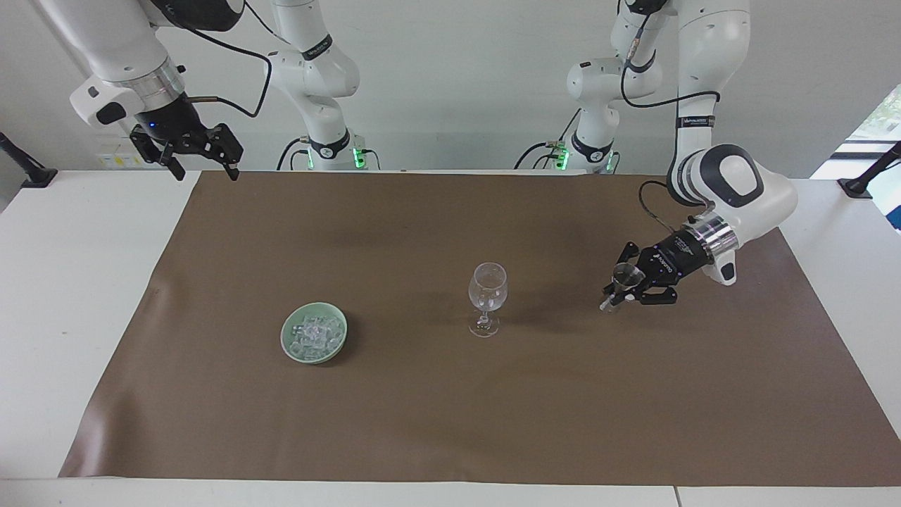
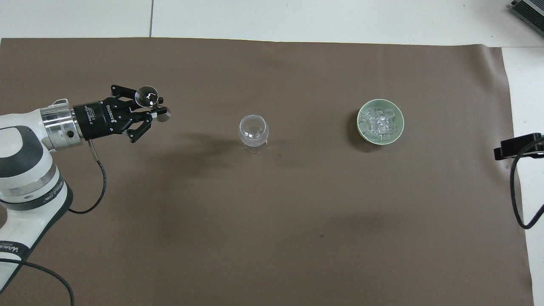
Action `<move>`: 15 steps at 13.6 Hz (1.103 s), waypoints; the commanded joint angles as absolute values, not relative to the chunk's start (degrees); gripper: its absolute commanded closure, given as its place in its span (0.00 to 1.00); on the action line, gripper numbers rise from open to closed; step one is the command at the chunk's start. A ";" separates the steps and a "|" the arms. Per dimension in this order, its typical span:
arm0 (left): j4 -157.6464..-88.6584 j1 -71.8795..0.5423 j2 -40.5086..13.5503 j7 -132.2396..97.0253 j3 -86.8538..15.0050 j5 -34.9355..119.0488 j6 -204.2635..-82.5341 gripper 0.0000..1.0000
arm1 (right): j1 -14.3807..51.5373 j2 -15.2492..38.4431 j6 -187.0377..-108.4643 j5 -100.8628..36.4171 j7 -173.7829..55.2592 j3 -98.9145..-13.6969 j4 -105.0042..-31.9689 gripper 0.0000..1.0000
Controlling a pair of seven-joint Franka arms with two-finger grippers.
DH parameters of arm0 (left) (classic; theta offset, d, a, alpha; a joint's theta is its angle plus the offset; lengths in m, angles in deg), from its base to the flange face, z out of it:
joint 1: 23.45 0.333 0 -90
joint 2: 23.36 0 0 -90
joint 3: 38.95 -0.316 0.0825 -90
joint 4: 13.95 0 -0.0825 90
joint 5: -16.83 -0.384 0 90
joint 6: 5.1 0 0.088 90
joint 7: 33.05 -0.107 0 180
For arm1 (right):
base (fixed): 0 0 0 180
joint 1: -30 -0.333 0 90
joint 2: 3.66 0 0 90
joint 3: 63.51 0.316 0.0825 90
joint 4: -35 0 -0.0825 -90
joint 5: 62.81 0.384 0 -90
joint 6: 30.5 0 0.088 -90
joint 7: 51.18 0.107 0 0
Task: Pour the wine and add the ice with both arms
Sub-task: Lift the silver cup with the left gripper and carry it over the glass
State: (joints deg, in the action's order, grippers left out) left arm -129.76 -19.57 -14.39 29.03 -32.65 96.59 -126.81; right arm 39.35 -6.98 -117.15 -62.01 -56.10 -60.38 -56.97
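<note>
An empty clear wine glass point(image 1: 487, 296) point(image 2: 253, 129) stands upright mid-mat. A heap of clear ice cubes point(image 1: 315, 332) point(image 2: 379, 123) lies in a pale green dish point(image 1: 290, 346) point(image 2: 359, 126) toward the right arm's end. My left gripper point(image 1: 619, 292) point(image 2: 154, 114) is shut on a small metal jigger point(image 1: 625, 274) point(image 2: 145, 96), held above the mat beside the glass, toward the left arm's end and apart from it. My right gripper point(image 1: 202, 160) hangs open and empty over the mat's corner by its base, and waits.
A brown mat point(image 1: 450, 422) point(image 2: 272, 212) covers most of the white table point(image 1: 70, 282). My black right gripper and its cable show at the table edge toward the right arm's end.
</note>
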 commanded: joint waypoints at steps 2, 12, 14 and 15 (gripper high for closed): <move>-132.43 -20.38 -18.35 33.22 -28.42 95.41 -132.36 1.00 | 39.58 -6.82 -117.34 -61.14 -56.54 -60.25 -56.67 0.00; -134.63 -21.25 -20.55 36.73 -18.04 95.41 -145.90 1.00 | 39.58 -6.82 -117.34 -61.23 -56.54 -60.34 -56.67 0.00; -134.63 -21.69 -20.46 36.65 -17.42 94.97 -147.39 1.00 | 39.58 -6.82 -117.34 -61.23 -56.54 -60.34 -56.67 0.00; -134.63 -21.87 -20.29 36.73 -16.64 94.18 -149.05 1.00 | 39.58 -6.82 -117.34 -61.23 -56.54 -60.26 -56.67 0.00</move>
State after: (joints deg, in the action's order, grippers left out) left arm -133.10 -20.77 -18.70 35.14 -17.10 95.60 -145.87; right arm 39.35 -6.98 -117.15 -62.01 -56.10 -60.38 -56.97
